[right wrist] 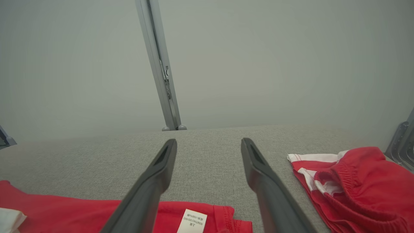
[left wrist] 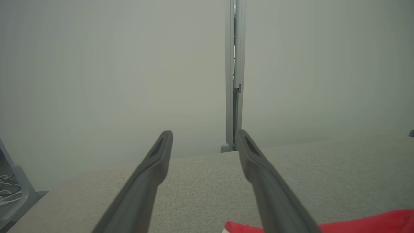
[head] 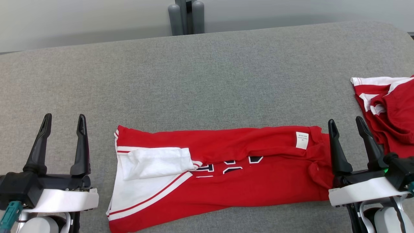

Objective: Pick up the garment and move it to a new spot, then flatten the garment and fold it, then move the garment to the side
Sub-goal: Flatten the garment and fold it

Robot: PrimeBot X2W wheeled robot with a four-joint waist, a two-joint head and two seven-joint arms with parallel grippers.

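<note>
A nubby grey fabric table (head: 207, 71) meets a pale plain wall (head: 81, 19). My left gripper (head: 64, 116) and right gripper (head: 345, 120) gape empty, flanking the folded red shirt (head: 258, 187) at six o'clock.

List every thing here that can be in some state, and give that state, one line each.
Shirt: folded into a long band, flat on the table, not held.
Sleeve: white, folded onto the shirt.
Label: exposed, facing up.
Second garment: red and white, bunched at the table's right edge.
Left gripper: open, empty, apart from the shirt.
Right gripper: open, empty, by the shirt's right end.
</note>
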